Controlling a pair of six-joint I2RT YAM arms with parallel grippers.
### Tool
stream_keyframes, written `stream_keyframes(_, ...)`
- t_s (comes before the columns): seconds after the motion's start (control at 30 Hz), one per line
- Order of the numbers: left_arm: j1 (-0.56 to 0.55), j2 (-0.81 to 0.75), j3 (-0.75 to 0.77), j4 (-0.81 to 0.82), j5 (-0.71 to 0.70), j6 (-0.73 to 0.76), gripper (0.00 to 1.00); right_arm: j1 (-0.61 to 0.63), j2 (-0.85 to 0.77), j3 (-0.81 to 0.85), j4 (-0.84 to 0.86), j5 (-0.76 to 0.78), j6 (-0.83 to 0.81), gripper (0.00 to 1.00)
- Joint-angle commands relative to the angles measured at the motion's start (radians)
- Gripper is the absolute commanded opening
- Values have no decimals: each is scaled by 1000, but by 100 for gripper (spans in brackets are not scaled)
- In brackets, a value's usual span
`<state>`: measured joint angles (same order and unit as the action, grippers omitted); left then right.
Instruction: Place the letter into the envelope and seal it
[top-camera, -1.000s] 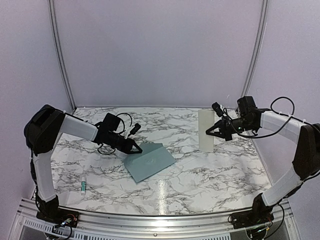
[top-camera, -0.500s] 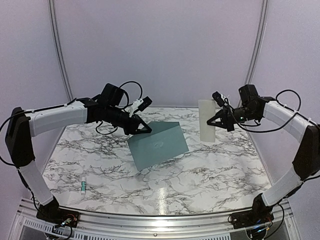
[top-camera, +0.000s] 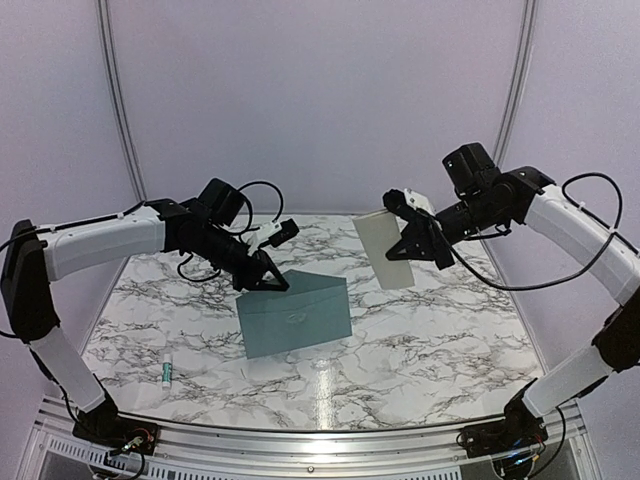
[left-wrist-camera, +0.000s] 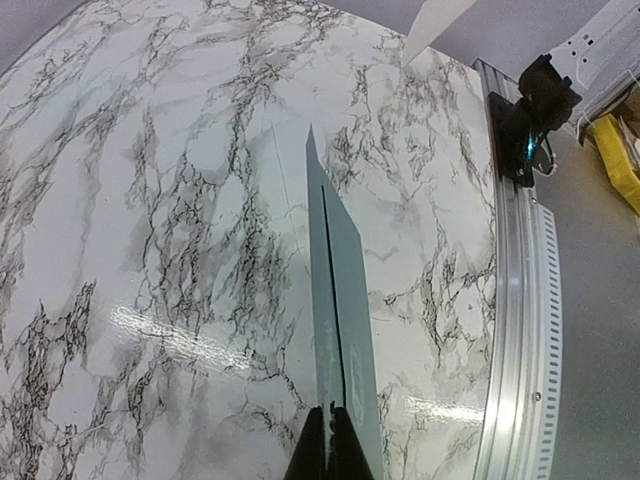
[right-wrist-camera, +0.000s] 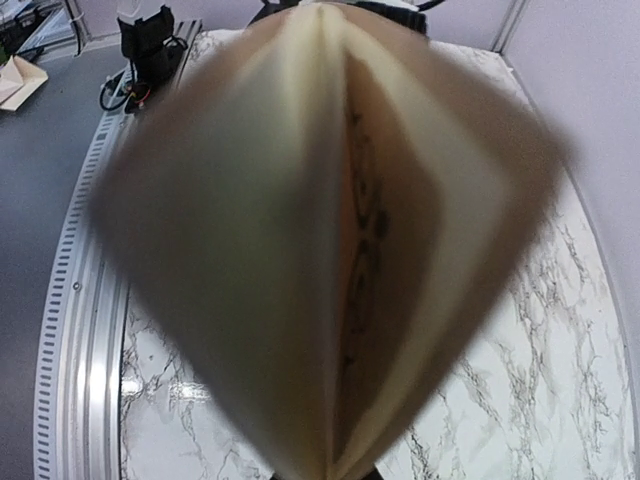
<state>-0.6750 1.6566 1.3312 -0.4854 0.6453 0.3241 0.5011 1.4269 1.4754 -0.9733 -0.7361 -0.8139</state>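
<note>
At centre frame, overhead view: my left gripper (top-camera: 268, 282) is clamped on the envelope (top-camera: 296, 314), lifted off the marble table (top-camera: 420, 340) since a second ago. My right gripper (top-camera: 412, 240) — pinched shut on the letter (top-camera: 384, 248) — has swung leftward toward it. Both sheets are airborne and still apart; insertion comes next. The envelope's mouth seems open — edge-on wrist view, uncertain.

Scene is evenly & brightly lit from overhead; soft shadows only. A pale glare streak is seen on the glossy marble-pattern table (top-camera: 322, 385), repeated in left wrist view w/ strong wide-angle bending at edges. In right wrist view the folded tan-beige paper letter (right-wrist-camera: 330, 250), just ahead of the fingers, is badly smeared & out of focus; bkgd stays sharper.
</note>
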Motion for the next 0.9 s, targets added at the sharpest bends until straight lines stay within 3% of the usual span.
stream_keyframes(0.0,-30,4,-8,-37,23,44,0,117,28,54,-85,114,-28,0)
stream_keyframes(0.33,-75,117,23,-34,109,56,0,342,188,173,-152,269,-19,0)
stream_keyframes(0.87,-106,137,34,-22,247,39,0,506,355,342,-212,450,4,0)
